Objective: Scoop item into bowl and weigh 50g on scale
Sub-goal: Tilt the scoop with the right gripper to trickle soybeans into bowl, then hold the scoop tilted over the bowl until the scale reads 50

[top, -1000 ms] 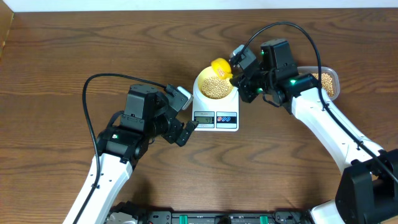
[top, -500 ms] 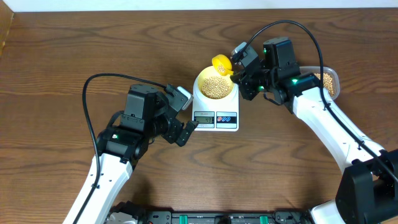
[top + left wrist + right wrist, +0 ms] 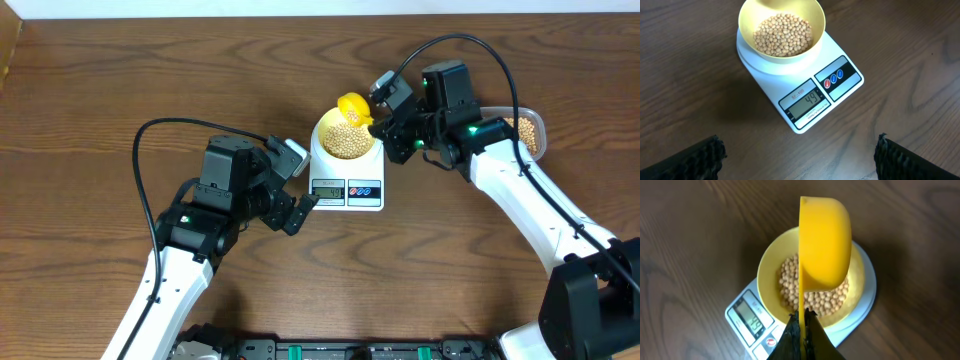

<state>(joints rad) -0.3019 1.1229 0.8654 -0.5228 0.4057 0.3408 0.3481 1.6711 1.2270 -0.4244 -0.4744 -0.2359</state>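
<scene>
The pale yellow-green bowl (image 3: 325,128) stands on the white scale (image 3: 347,192) and holds tan beans (image 3: 347,142). In the left wrist view the scale's display (image 3: 810,102) reads 49. My right gripper (image 3: 383,118) is shut on the handle of the yellow scoop (image 3: 354,106). It holds the scoop tipped on its side over the bowl's far rim. In the right wrist view the scoop (image 3: 825,242) hangs above the beans (image 3: 790,282). My left gripper (image 3: 300,187) is open and empty, just left of the scale's front.
A clear plastic container (image 3: 528,135) with more beans sits at the right, partly behind the right arm. Bare wooden table (image 3: 120,90) surrounds the scale. The table's far edge runs along the top of the overhead view.
The scoop shifted slightly away over the bowl's far rim, then came back a little. The left arm has not moved.
</scene>
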